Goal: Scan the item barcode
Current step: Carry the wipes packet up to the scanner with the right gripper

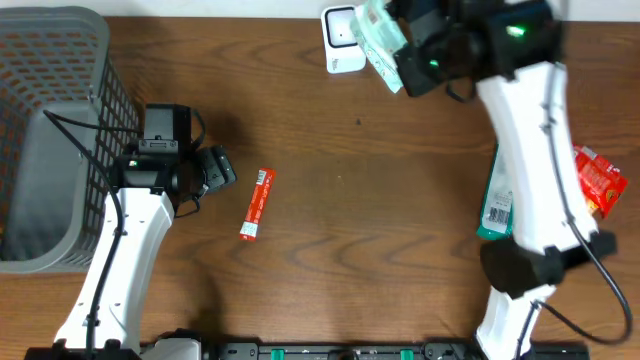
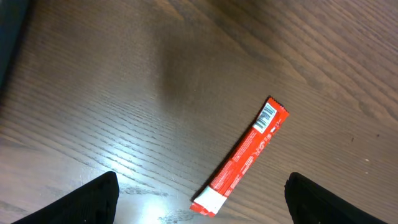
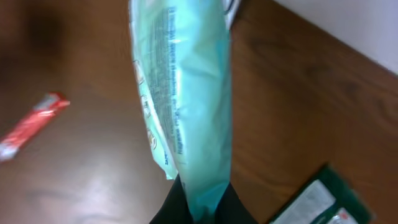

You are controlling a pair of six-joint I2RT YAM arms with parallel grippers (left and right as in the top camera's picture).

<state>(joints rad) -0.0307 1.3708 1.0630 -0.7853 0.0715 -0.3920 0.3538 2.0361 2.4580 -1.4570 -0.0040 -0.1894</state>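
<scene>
Far left: grey mesh basket (image 1: 105, 85); its contents cannot be made out. Left gripper (image 1: 218, 168), fingers spread wide, hovers above a red stick packet (image 1: 257, 205) with a barcode at one end. Far centre: white scanner (image 1: 340, 40). Just beside it, the right gripper (image 3: 199, 202) pinches a pale mint pouch (image 3: 186, 93) with fine print down its side. Right: dark green packet (image 1: 497, 200), red packet (image 1: 600, 180).
</scene>
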